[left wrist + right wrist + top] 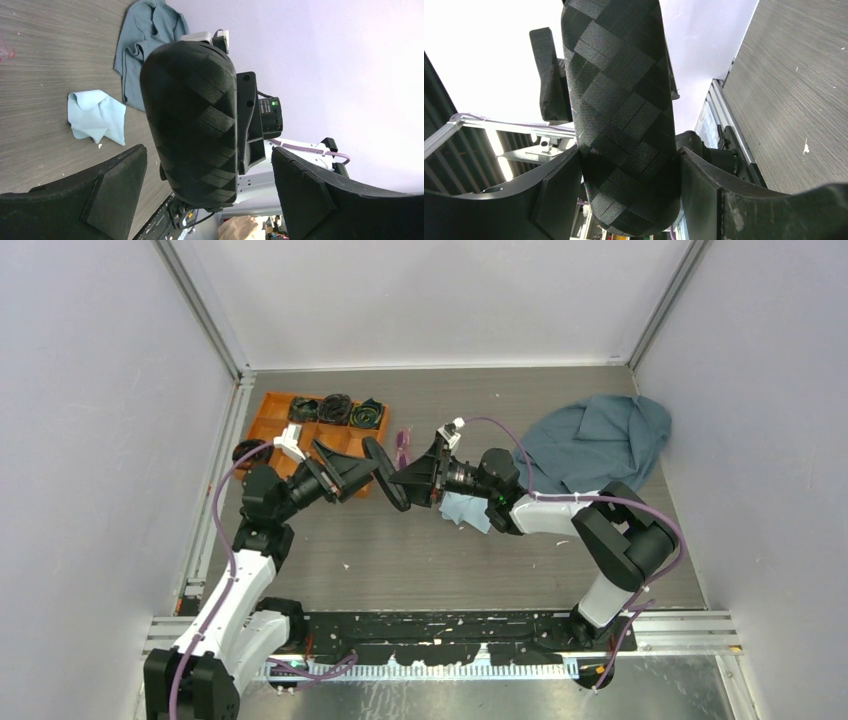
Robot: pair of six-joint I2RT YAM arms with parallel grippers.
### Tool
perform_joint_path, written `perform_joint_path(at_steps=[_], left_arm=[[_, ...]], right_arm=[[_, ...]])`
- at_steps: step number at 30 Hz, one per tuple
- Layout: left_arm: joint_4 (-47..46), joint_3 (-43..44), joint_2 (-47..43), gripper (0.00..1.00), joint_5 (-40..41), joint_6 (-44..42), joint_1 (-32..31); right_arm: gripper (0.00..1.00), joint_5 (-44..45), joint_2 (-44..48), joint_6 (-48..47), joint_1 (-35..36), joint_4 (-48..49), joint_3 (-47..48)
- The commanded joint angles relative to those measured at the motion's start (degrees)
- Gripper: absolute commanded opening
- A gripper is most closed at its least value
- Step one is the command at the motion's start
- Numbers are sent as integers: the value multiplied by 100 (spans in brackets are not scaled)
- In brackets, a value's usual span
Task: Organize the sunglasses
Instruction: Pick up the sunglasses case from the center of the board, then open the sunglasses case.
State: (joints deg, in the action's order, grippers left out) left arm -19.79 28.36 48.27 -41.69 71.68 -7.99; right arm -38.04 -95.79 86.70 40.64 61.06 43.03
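Note:
The black woven glasses case (381,470) is closed and held off the table between the two arms. My right gripper (414,479) is shut on it; in the right wrist view both fingers of the gripper (629,172) press on the case (619,90). My left gripper (360,473) is open, and in the left wrist view it (207,167) straddles the case (192,115) with gaps on both sides. The purple-pink sunglasses (403,448) lie folded on the table just behind the case.
A small light-blue cloth (466,510) lies under the right wrist and shows in the left wrist view (97,116). A large grey-blue cloth (595,440) lies at the back right. An orange compartment tray (272,418) with dark items sits at the back left.

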Motion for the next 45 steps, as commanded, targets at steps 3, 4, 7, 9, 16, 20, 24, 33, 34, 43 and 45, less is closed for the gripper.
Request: perform_joint_path(at_steps=[3, 4, 7, 9, 16, 20, 24, 33, 34, 43, 45], left_arm=[[-605, -88, 40, 94, -109, 265, 82], [-625, -85, 34, 94, -101, 286, 86], [-712, -70, 49, 92, -70, 352, 85], [-710, -68, 57, 89, -35, 356, 93], [-782, -52, 195, 87, -18, 396, 96], [-833, -64, 202, 88, -23, 449, 96], [-851, -81, 175, 84, 1, 505, 96], [-861, -159, 201, 63, 38, 592, 96], [-846, -169, 194, 57, 47, 588, 96], [-658, -160, 172, 1, -20, 496, 96], [-658, -155, 179, 1, -60, 490, 90]], right_arm=[[12, -196, 154, 214, -18, 769, 69], [12, -221, 157, 228, -10, 779, 69], [12, -279, 122, 317, -11, 880, 94], [12, -318, 86, 369, -5, 963, 108], [12, -418, -40, 526, 52, 1219, 180], [12, -435, -104, 523, 93, 1242, 206], [12, -433, -137, 520, 119, 1261, 169], [12, -416, -193, 485, 133, 1256, 110], [12, -418, -180, 485, 135, 1257, 109], [49, -361, -142, 524, 129, 1249, 129], [54, -354, -133, 517, 130, 1242, 151]])
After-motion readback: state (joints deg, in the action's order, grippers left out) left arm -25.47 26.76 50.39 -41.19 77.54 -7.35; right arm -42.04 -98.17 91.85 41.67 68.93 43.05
